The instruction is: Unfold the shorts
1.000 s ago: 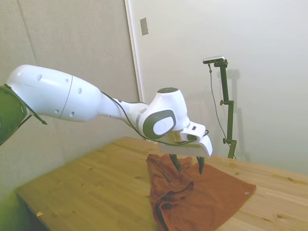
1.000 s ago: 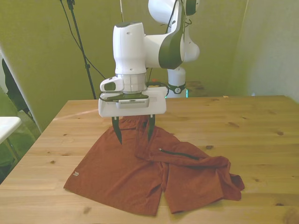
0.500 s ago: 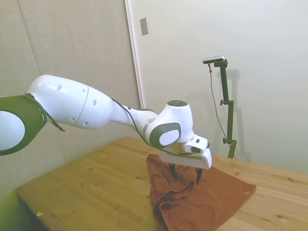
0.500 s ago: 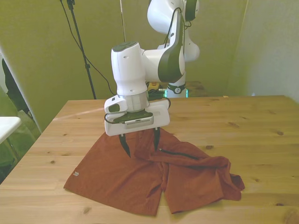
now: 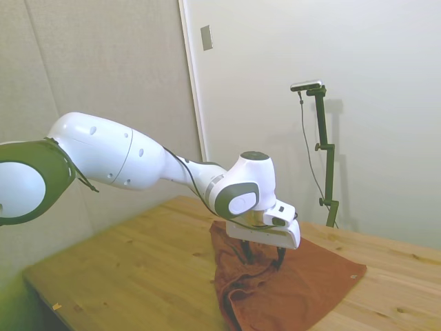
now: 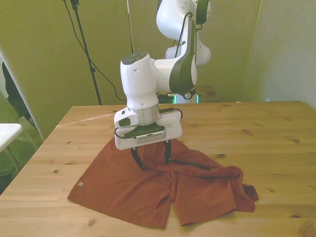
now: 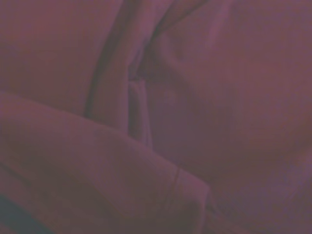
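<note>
Shorts: the shorts (image 6: 163, 185) are lying on the wooden table (image 6: 256, 133), near the edge closest to the front camera. The leg on the front view's left is lying flat and spread; the other side is bunching into a folded, wrinkled heap toward the front view's right, with a thin dark zip line (image 6: 190, 163) running across the fold.

Gripper: the gripper (image 6: 152, 160) is pointing straight down with its two dark fingers standing apart, tips resting at or pressing into the cloth near the waist end of the fold, just beside the zip line. Nothing is being clamped.

Step in hand: judging by the pose, the arm is setting up to pinch the folded-over layer so it can be drawn open.

Risk, too many layers: the fingers are straddling a thick ridge; closing here could be catching both the top flap and the layer beneath, dragging the whole garment instead of opening it.

Risk, thin bite: soft cloth could be slipping out if only a shallow wrinkle is being caught.

Hard to make out: the wrist view is showing only blurred, dim folds of cloth (image 7: 161, 122). In the side view both dark fingers are showing below the gripper body, with their tips down in the cloth folds.
</note>
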